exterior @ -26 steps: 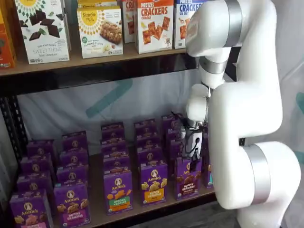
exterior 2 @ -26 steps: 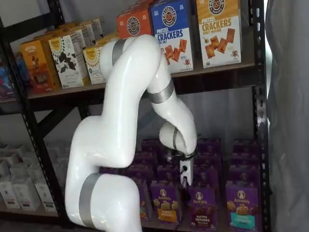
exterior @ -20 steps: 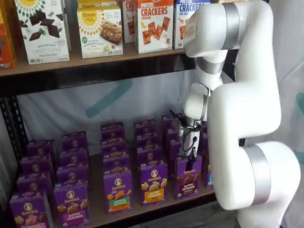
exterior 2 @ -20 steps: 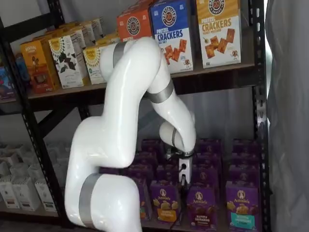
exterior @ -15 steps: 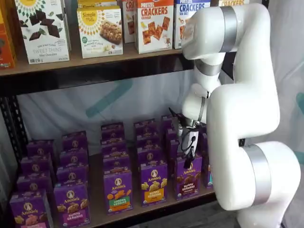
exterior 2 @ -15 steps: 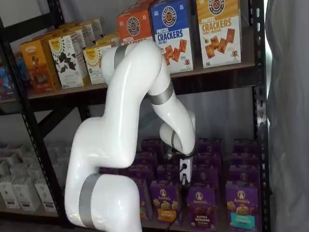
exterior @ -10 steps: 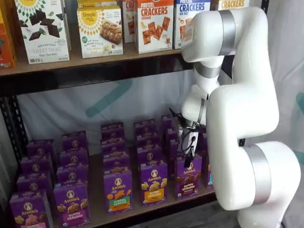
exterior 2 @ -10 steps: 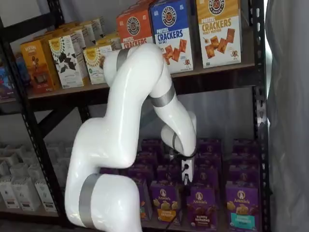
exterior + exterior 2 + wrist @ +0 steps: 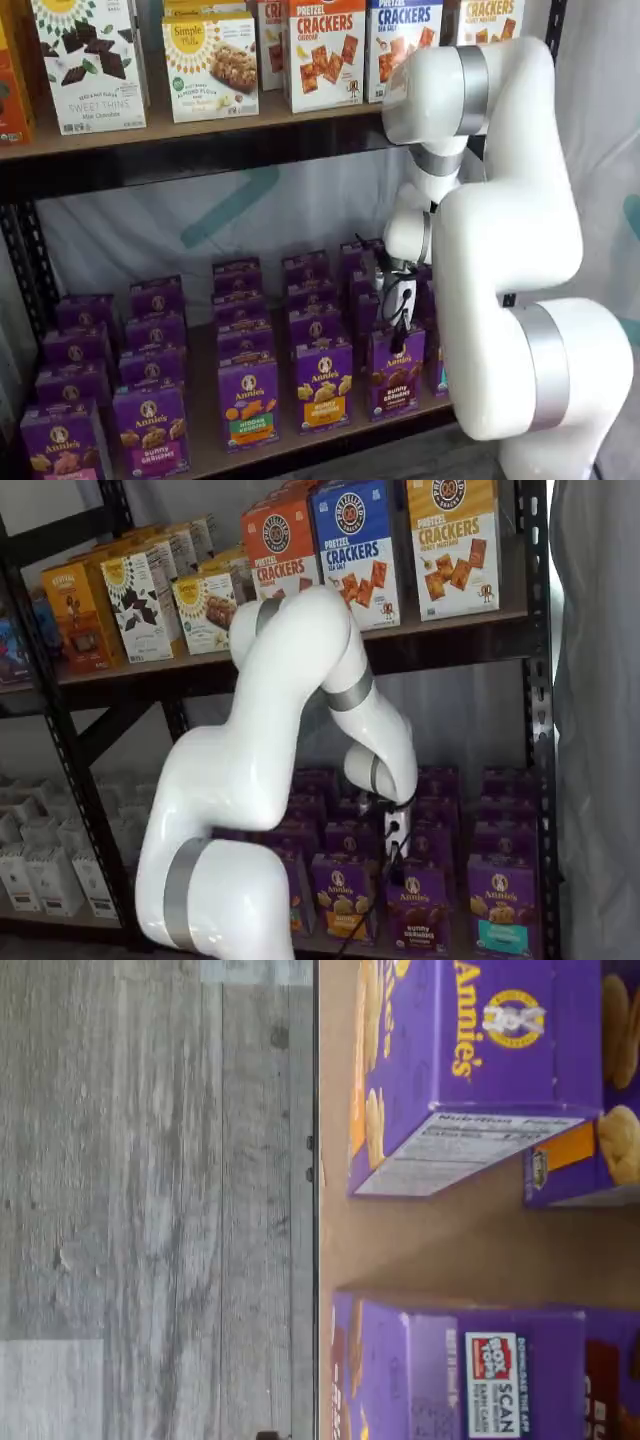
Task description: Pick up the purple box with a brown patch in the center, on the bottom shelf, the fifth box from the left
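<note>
Purple box (image 9: 393, 372) sat front row, bottom shelf (image 9: 290, 440), ungrasped.
Gripper (image 9: 399, 340) had drifted slightly right over the last second, hovering just above the box; jaws' state couldn't be told.

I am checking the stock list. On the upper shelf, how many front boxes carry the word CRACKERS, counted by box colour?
orange cracker box: 1
blue cracker box: 1
yellow cracker box: 1
Total: 3
</note>
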Tool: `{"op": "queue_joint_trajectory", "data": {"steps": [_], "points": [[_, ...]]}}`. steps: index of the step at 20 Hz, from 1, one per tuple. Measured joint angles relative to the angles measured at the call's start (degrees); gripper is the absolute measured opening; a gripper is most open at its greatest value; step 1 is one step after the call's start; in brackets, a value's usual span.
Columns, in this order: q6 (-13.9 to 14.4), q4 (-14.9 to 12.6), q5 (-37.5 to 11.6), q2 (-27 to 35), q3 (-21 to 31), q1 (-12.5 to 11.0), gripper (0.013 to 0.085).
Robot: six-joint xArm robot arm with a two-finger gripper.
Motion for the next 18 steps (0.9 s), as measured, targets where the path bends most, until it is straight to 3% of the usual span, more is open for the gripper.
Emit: {"op": "queue_joint_trajectory", "data": {"steps": [18], "points": [[13.7, -14.9, -2.7, 6.0, -3.7, 0.1, 0.085]]}}
